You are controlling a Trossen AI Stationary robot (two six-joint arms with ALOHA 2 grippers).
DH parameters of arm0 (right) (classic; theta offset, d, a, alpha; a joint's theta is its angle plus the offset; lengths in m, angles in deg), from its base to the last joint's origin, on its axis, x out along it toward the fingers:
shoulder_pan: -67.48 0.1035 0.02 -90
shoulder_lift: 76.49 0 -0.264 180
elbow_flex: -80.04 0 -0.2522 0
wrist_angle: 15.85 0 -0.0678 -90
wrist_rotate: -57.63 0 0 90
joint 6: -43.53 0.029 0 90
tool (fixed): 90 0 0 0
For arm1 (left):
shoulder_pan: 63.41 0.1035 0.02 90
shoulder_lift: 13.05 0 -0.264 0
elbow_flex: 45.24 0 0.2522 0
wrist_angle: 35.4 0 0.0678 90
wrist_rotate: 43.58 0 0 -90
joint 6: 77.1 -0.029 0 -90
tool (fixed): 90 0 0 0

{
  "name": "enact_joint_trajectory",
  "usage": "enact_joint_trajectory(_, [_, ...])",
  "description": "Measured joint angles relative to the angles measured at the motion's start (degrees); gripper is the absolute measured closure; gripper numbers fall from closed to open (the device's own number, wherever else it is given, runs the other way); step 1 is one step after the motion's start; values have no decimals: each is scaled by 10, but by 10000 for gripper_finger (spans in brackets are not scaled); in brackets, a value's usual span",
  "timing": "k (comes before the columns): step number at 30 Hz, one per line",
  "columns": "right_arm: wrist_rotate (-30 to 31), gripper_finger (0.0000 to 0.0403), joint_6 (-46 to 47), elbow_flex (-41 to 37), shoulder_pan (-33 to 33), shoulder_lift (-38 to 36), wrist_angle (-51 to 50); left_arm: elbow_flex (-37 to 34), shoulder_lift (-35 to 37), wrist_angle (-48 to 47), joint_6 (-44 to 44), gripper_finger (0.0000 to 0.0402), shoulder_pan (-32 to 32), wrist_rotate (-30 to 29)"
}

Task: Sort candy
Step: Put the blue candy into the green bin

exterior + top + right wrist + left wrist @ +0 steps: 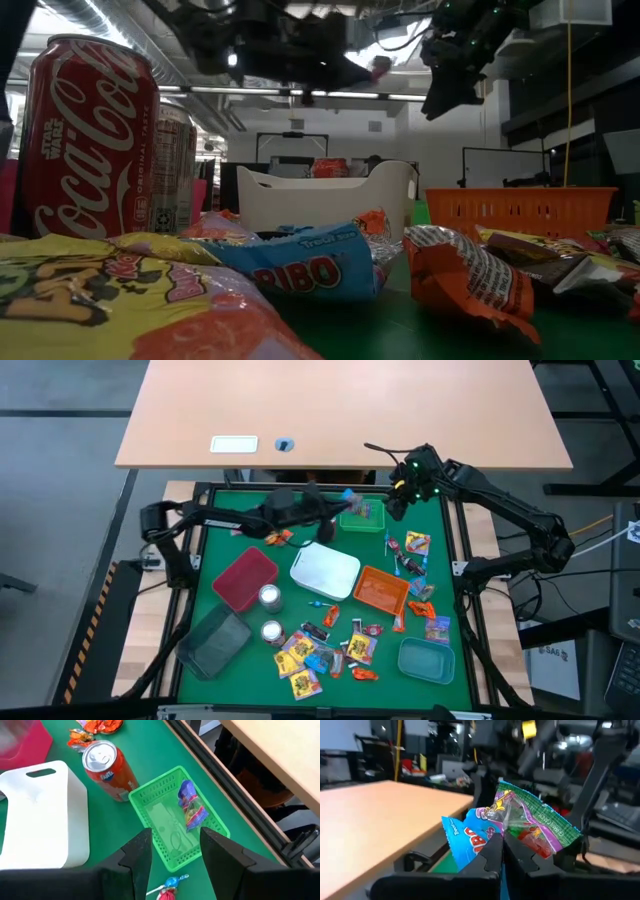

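Note:
My left gripper (501, 847) is shut on one candy packet, blue at one (467, 837) end and green and purple at the other. In the high view it (338, 500) hangs by the left side of the green tray (362, 515) at the far edge. A purple-blue packet (192, 810) lies in that tray. My right gripper (172, 845) is open with nothing in it. It hangs above the tray's right side (398, 495). More candy (330, 650) lies loose on the green mat near the front. My left gripper pinches this packet between its two fingers near its middle. The fingers come in level from the table's left. Both ends of the packet stand up above the fingertips, fanned apart and lifted clear of the mat.
Red (243, 577), white (325, 570), orange (382, 590), teal (425, 660) and grey (213, 642) trays stand on the mat, with two cans (268, 597) between them. An orange can (110, 770) stands beside the green tray and a lollipop (170, 885) lies close by. A wooden table (340, 410) lies beyond the far edge.

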State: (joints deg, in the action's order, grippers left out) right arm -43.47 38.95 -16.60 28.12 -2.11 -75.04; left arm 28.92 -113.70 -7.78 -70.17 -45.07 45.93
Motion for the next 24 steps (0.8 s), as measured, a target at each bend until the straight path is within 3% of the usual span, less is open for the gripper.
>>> enact_joint_trajectory(12, [10,237,5,0,0,-78,-66,138,-158,-36,-1,401,8,0])
enact_joint_trajectory(24, [10,237,19,0,0,-94,-137,159,-208,-58,-1,401,35,-4])
